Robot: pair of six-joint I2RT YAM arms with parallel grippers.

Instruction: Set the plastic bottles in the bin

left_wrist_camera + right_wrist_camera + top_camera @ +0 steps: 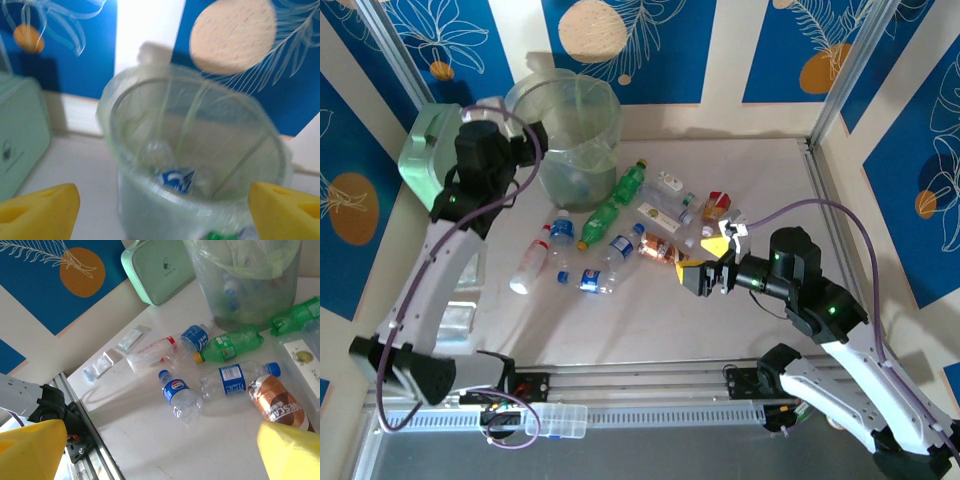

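The bin [563, 130] stands at the back left, and a clear bottle with a blue label [175, 180] lies inside it. My left gripper [162, 215] hangs just in front of the bin's rim [200, 210], open, its yellow fingers [40, 210] wide apart with nothing between them. Several plastic bottles lie on the table: green ones [628, 185] [230, 344] and clear blue-capped ones [590, 278] [181, 396] [235, 380]. My right gripper [705, 258] [160, 455] hovers open to the right of the bottles, nearest the brown-labelled one, holding nothing.
A mint-green box [425, 150] [157, 267] sits left of the bin. A brown-labelled bottle [275, 402], clear white-labelled ones and a red item [717, 205] lie among the bottles. Clear plastic packs [102, 365] rest near the left edge. A metal rail [640, 385] runs along the front.
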